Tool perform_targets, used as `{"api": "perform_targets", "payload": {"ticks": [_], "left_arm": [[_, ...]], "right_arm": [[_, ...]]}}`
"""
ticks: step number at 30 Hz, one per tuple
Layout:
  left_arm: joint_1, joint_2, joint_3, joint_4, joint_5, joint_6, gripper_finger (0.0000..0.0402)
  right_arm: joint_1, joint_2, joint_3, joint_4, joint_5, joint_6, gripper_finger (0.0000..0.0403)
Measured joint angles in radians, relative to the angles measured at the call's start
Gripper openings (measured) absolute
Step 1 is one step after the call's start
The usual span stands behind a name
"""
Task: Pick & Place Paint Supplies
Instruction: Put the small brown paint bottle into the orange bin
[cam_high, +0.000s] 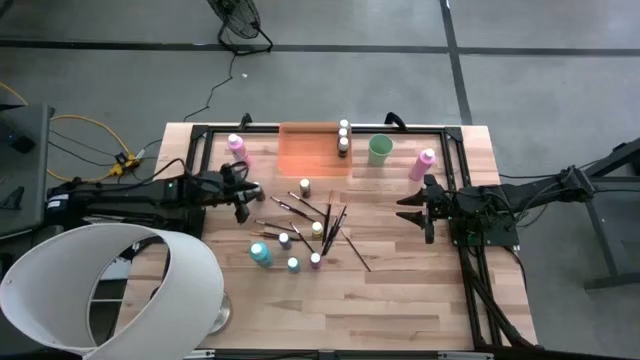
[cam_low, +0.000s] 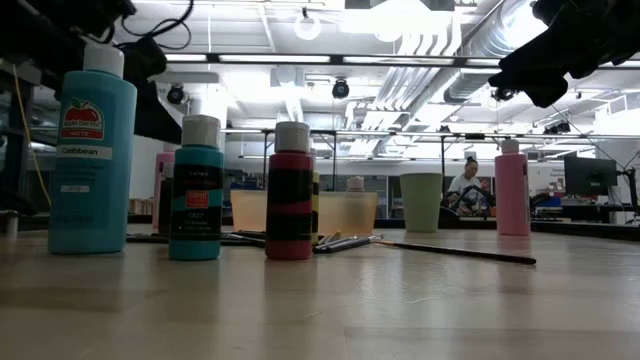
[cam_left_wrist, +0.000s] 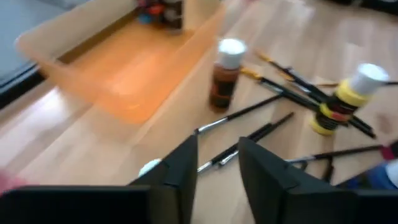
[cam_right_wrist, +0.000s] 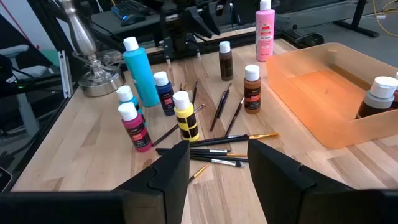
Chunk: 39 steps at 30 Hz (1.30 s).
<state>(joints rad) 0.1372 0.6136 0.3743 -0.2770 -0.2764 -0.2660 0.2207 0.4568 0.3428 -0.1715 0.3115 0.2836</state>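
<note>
- The left hand (cam_high: 243, 205) is hanging over the left part of the wooden table (cam_high: 400, 290), just left of the scattered supplies; in its own wrist view its two fingers (cam_left_wrist: 180, 171) are standing apart with nothing between them.
- The right hand (cam_high: 414, 212) is waiting over the right side of the table, well apart from the supplies, its jaws likewise standing apart and gripping nothing.
- The paintbrushes (cam_high: 330, 225) are lying crossed over one another on the bare wood at the middle of the table, between the two hands.
- Several small paint bottles are standing upright among and around the brushes: a brown bottle (cam_high: 305, 186) near the tray, a yellow bottle (cam_right_wrist: 186, 116), a tall teal bottle (cam_high: 260, 253) and a red bottle (cam_low: 291, 190) toward the front edge.
- The orange tray (cam_high: 310, 150) is sitting at the far side of the table, with a few bottles (cam_high: 343, 137) standing in a row at its right end.
- The green cup (cam_high: 380, 149) is standing just right of the tray.
- One pink bottle (cam_high: 237, 146) is standing left of the tray and another pink bottle (cam_high: 425, 162) right of the cup.
- A white lampshade (cam_high: 100, 285) is filling the near left corner.
</note>
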Motion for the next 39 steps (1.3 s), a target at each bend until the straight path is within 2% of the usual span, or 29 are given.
{"api": "perform_targets", "payload": {"ticks": [3,8,16,19,23,30,34,39], "left_arm": [[0.0,0.055,0.083,-0.133,-0.026,-0.06,0.0148],[0.0,0.189,0.243,-0.34,-0.047,-0.101,0.0154],[0.001,0.406,0.434,-0.46,-0.05,-0.131,0.0155],[0.023,0.469,0.502,-0.529,-0.063,-0.245,0.0155],[0.089,0.545,0.608,-0.652,0.0,-0.351,0.0172],[0.154,0.687,0.771,-0.85,0.131,-0.481,0.0233],[0.166,0.747,0.796,-0.866,0.188,-0.557,0.0245],[0.166,0.801,0.797,-0.867,0.19,-0.58,0.0246]], "right_arm": [[0.0,0.0,0.0,0.0,0.0,0.0,0.0155],[0.0,0.0,0.0,0.0,0.0,0.0,0.0155],[0.0,0.0,0.0,0.0,0.0,0.0,0.0155],[0.0,0.0,0.0,0.0,0.0,0.0,0.0155],[0.0,0.0,0.0,0.0,0.0,0.0,0.0155],[0.0,0.0,0.0,0.0,0.0,0.0,0.0155],[0.0,0.0,0.0,0.0,0.0,0.0,0.0155],[0.0,0.0,0.0,0.0,0.0,0.0,0.0155]]}}
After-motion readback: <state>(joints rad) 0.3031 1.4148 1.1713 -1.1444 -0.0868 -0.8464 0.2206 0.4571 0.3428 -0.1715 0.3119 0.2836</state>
